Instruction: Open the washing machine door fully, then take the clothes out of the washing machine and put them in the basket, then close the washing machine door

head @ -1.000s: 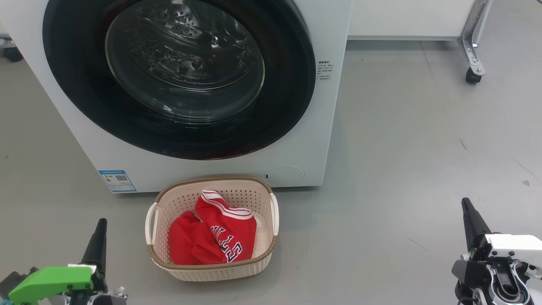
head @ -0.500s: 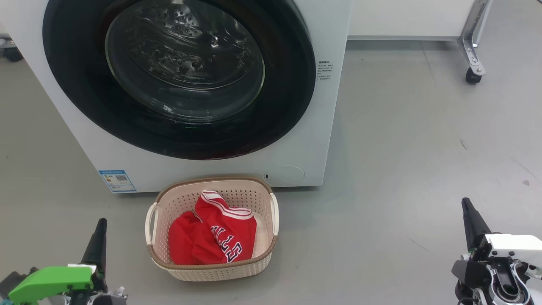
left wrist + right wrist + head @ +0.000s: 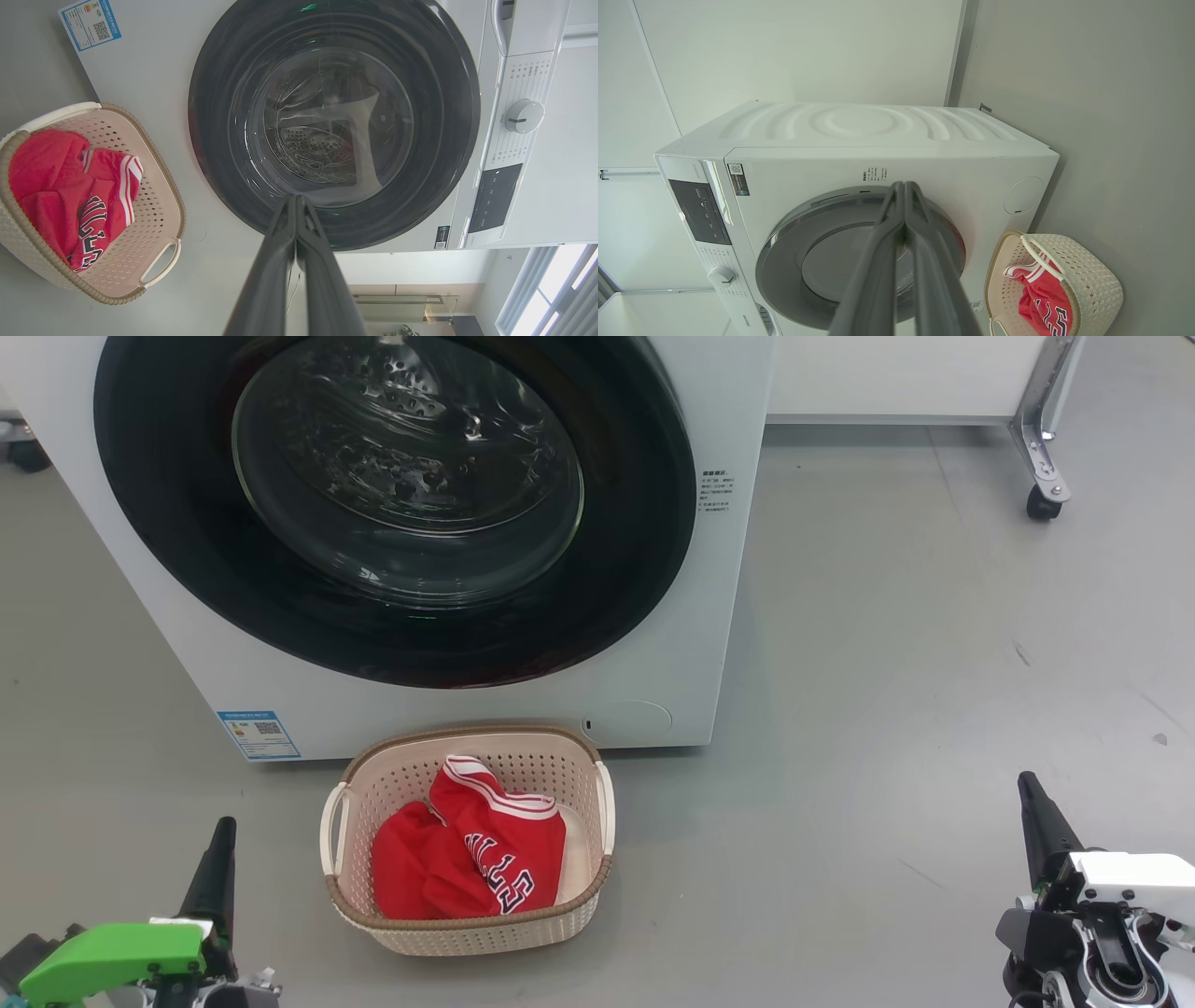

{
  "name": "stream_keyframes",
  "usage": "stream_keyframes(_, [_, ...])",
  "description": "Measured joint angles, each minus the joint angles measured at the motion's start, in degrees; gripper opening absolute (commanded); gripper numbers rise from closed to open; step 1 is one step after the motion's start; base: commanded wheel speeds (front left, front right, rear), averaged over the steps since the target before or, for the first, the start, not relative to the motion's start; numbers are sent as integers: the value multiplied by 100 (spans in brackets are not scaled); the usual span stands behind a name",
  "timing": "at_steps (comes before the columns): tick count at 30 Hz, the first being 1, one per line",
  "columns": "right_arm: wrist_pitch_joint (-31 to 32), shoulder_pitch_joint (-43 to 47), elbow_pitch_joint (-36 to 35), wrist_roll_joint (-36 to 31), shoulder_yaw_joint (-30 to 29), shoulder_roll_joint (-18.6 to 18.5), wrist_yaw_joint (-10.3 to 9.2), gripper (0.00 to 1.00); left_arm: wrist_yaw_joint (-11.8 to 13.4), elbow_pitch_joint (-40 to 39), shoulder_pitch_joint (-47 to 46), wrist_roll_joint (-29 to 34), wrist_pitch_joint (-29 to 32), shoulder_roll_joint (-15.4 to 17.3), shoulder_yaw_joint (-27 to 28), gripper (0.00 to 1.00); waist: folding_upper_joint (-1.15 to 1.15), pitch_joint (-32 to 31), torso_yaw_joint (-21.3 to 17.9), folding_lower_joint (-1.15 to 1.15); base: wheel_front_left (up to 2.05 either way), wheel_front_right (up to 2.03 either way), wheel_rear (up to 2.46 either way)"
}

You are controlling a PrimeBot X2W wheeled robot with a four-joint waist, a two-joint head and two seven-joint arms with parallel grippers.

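Note:
The white washing machine (image 3: 719, 579) fills the upper head view, its black-ringed glass door (image 3: 401, 495) lying flat against the front. In front of it on the floor stands the cream basket (image 3: 583, 905) with the red jersey, the clothes (image 3: 476, 863), lying inside. My left gripper (image 3: 224, 826) is low at the left, shut with nothing in it, well short of the basket. My right gripper (image 3: 1027, 779) is low at the right, shut and empty too. The left wrist view shows the door (image 3: 448, 116), the basket (image 3: 159, 205) and the clothes (image 3: 46, 177); the right wrist view shows the machine (image 3: 859, 126) and basket (image 3: 1097, 280).
A metal leg with a caster wheel (image 3: 1041, 504) stands at the far right beside a white cabinet. Grey floor (image 3: 915, 663) stretches open to the right of the machine. A dial and control panel (image 3: 523, 116) sit on the machine's front.

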Motion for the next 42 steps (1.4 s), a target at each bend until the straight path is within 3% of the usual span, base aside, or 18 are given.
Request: stream_keyframes(42, [0, 0, -1, -1, -5, 2, 0, 0, -1, -7, 0, 0, 36, -25, 15, 0, 0, 0, 0, 0, 0, 0, 0])
